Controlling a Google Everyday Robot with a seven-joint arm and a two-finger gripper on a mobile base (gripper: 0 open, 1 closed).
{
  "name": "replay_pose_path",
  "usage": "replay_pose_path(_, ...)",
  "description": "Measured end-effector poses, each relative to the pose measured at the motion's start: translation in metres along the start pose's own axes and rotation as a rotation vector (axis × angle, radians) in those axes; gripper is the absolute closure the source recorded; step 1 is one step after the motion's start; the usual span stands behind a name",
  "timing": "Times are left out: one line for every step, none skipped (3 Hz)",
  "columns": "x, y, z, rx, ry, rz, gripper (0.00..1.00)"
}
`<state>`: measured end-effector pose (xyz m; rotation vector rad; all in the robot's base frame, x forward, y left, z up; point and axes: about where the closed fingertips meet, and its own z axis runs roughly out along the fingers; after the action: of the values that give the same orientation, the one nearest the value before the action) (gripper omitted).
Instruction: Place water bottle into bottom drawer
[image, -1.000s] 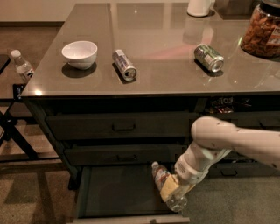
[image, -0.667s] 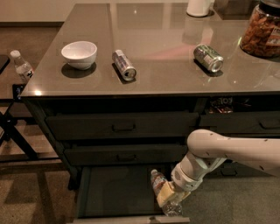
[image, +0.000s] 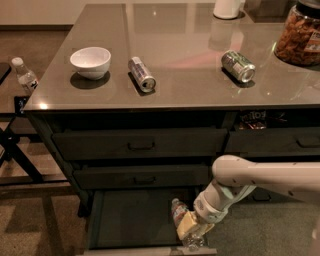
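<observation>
The bottom drawer (image: 130, 220) is pulled open at the foot of the left stack, its dark floor showing. The water bottle (image: 181, 216), clear with a white cap, is held in my gripper above the drawer's right front corner, its cap end pointing back. My gripper (image: 190, 227) reaches down from the right on a white arm and sits over the bottle's lower half, with a yellowish finger pad against it. The bottle's lower part is partly hidden behind the gripper.
On the table top are a white bowl (image: 90, 61), two lying cans (image: 141, 74) (image: 238, 65), a snack jar (image: 301, 33) and a white cup (image: 228, 7). A small bottle (image: 24, 76) stands on a side stand at left. Two shut drawers (image: 140, 145) sit above.
My arm and gripper have moved lower and a little left into the open drawer, carrying the water bottle down toward its floor at the right front.
</observation>
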<state>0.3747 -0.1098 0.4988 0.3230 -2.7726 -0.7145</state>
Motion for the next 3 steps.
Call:
replay_pose_path(-0.02, -0.017, 0.045, -0.045, -0.007, 0.057, 1.0)
replay_pose_path(-0.041, -0.03, 0.085, -0.087, -0.019, 0.105, 1.0)
replay_pose_path(-0.04, -0.031, 0.087, -0.089, -0.015, 0.107, 1.0)
